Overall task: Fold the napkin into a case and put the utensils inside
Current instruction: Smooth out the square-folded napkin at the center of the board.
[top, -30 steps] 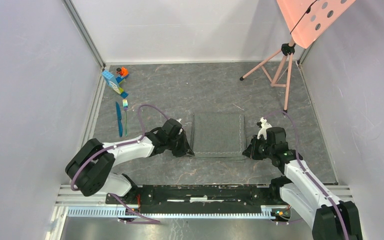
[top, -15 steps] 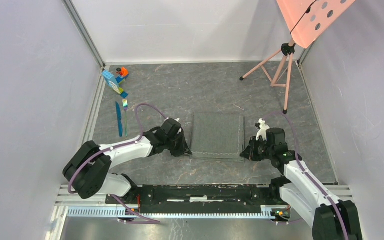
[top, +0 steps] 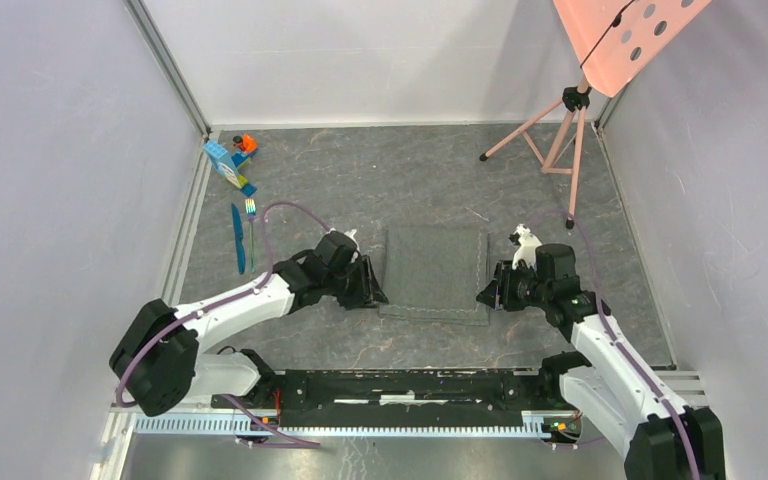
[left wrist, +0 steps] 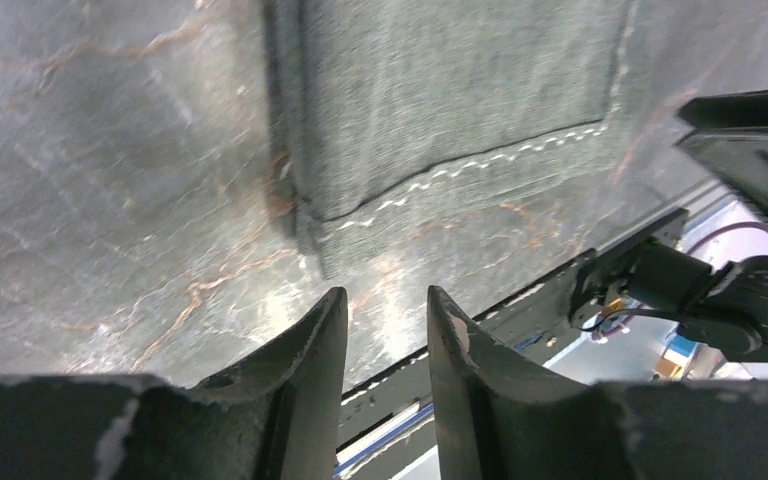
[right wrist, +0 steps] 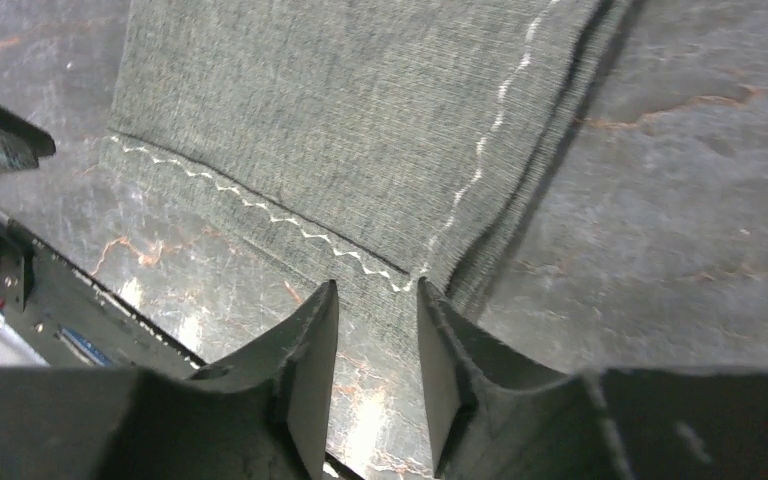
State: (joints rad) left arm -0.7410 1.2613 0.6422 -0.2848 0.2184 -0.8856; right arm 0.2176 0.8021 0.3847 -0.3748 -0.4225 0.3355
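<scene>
Lying just beyond left claw [left wrist: 387,296], napkin [left wrist: 460,90]

A dark marbled table [top: 380,180] is enclosed by pale walls [top: 50,200]; a small cluster of blue and orange toy blocks [top: 232,160] is set near its far left corner; a pink tripod [top: 558,140] is stood at the far right; a pink perforated board [top: 625,35] is seen above it; a black rail [top: 410,387] is fixed along the near edge.
</scene>
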